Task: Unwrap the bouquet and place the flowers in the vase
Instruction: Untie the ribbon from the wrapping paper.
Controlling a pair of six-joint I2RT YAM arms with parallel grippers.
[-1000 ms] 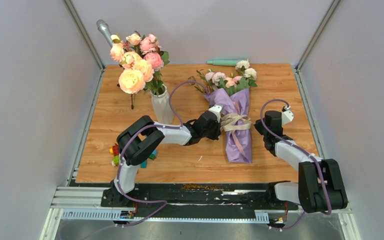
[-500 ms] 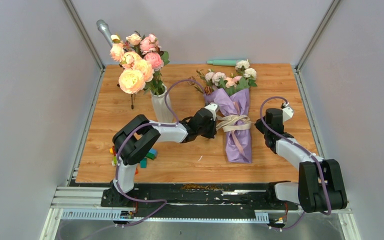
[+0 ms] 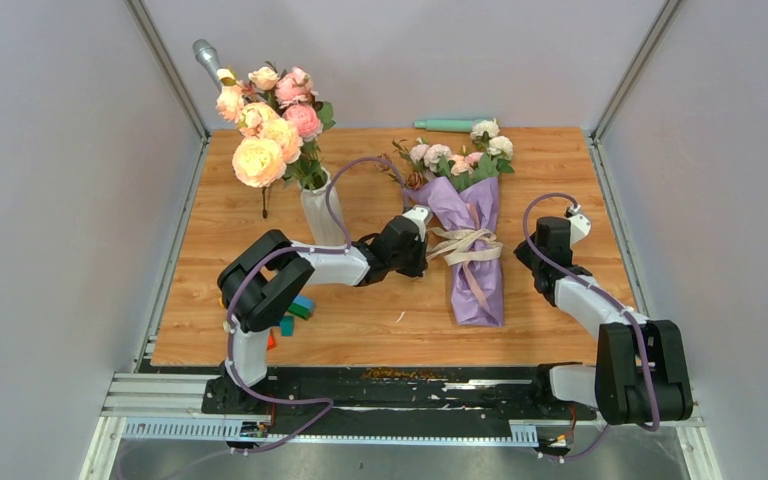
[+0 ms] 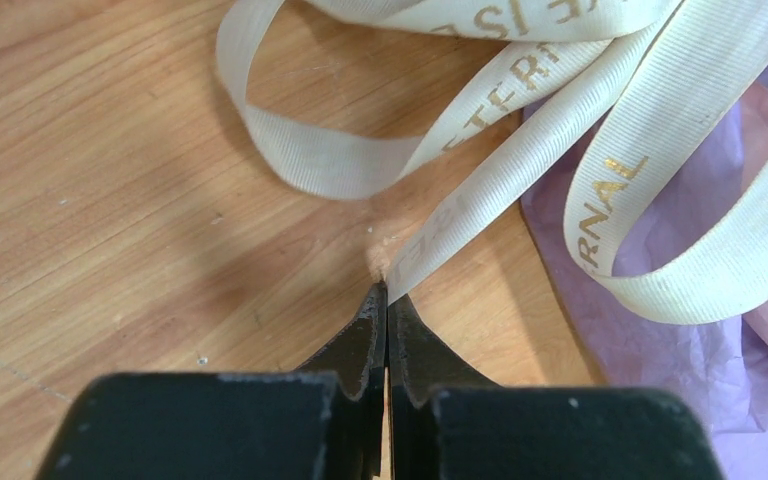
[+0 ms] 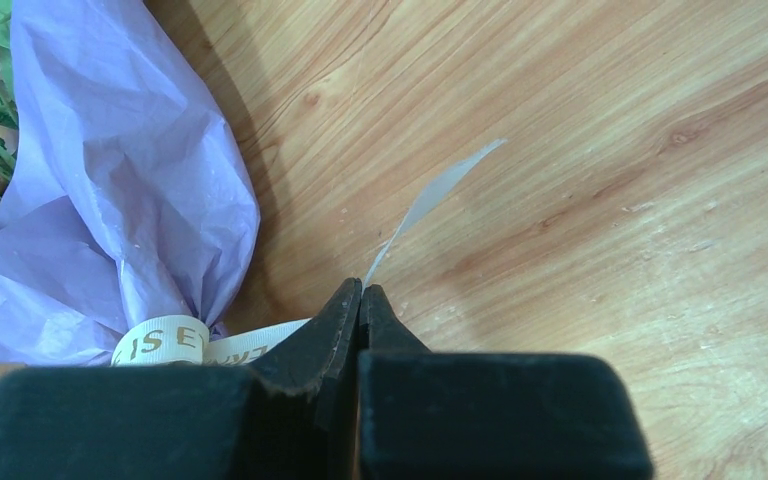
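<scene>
The bouquet (image 3: pixel 472 235) lay mid-way across the table (image 3: pixel 560 170), heads toward 12 o'clock, with the ribbon (image 4: pixel 615 185) tied round its waist. Your left claw (image 4: pixel 387 290) was pinching one ribbon tail at the bundle's 9 o'clock. Your right claw (image 5: pixel 360 290) pinched the other tail at 3 o'clock.

Risks as judged:
- An uneven pull would likely drag the whole bundle.
- A thin tail could slip free.
- The vase (image 3: pixel 320 215) at 10 o'clock, crowded with big blooms (image 3: pixel 260 160), stood near your left arm and might tip.

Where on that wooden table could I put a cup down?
Bare wood: back right, between the lilac-wrapped rose bouquet and the table edge; also left of the ribbed white vase. Crowded: the middle, around the bouquet's beige ribbon.
</scene>
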